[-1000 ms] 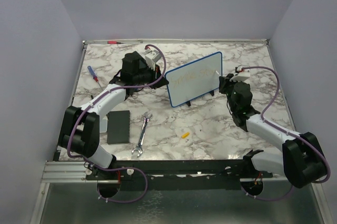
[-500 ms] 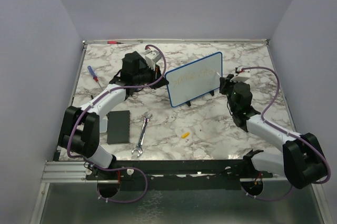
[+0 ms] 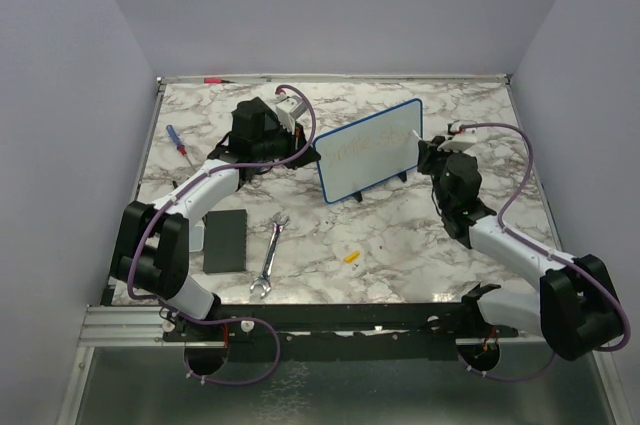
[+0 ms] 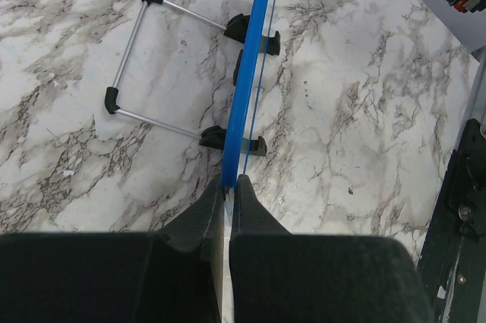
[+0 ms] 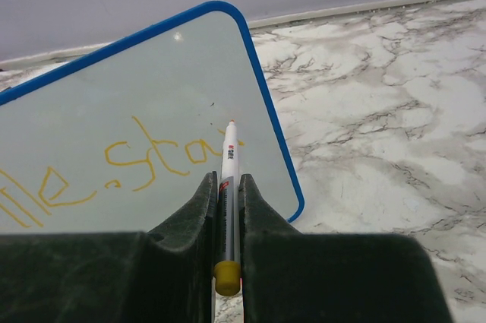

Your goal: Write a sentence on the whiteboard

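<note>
The whiteboard [image 3: 368,152] with its blue frame stands upright mid-table on black feet. My left gripper [image 3: 303,144] is shut on its left edge. In the left wrist view the frame [image 4: 247,72] runs edge-on out from between the fingertips of the left gripper [image 4: 231,182]. My right gripper [image 3: 424,156] is shut on a white marker [image 5: 229,157] with a yellow end cap. The marker's tip points at the whiteboard's face [image 5: 137,80], just right of the last letters of the yellow sentence [image 5: 144,159]. Whether the tip touches the face I cannot tell.
A black pad [image 3: 226,239], a wrench [image 3: 270,255] and a small yellow cap [image 3: 351,255] lie on the near half of the marble table. A blue-and-red screwdriver [image 3: 178,139] lies at the left. The board's wire stand [image 4: 129,87] rests behind it.
My right gripper with the marker has barely moved, beside the board's right end. The left arm and the board have not moved.
</note>
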Controlling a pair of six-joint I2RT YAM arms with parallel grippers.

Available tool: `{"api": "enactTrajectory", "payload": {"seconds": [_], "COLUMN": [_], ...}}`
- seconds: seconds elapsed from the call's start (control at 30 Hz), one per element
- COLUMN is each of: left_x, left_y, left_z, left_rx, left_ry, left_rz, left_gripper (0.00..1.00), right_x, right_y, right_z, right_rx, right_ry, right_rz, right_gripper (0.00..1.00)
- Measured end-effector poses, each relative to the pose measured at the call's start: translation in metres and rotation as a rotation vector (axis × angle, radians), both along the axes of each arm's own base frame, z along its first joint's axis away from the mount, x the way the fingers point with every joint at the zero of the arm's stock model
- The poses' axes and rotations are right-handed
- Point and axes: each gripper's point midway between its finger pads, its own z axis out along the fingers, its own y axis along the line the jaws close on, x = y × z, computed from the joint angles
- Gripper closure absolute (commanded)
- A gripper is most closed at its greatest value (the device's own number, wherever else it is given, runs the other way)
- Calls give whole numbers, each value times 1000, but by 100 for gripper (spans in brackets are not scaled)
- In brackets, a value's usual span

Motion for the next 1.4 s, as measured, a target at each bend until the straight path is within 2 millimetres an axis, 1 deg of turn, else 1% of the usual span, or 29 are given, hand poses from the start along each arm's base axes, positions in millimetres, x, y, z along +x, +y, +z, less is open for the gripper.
{"api": "enactTrajectory", "payload": {"seconds": [0.27,0.5,0.97,1.07,1.27,1.4], "left_x": [0,0,-1,-1,-1,-1], "left_y": [0,0,0,0,0,0], "left_z": [0,0,0,0,1,1], "left_rx": [0,0,0,0,-1,-1], "left_ry": [0,-1,-1,-1,-1,-2], "left_rz": [0,-1,-1,-1,-1,-1], "left_gripper": [100,100,100,100,100,100], "right_x": [6,9,8,6,0,-3], "right_y": [0,0,2,4,6,7], "right_z": [6,3,0,-5,-22,-29], "right_rx": [-19,-28,-25,-21,-14,-4], "right_ry": [-13,-5,4,14,52,70], "right_rz": [-6,-9,2,13,33,41], "right_gripper": [99,99,99,99,99,99]}}
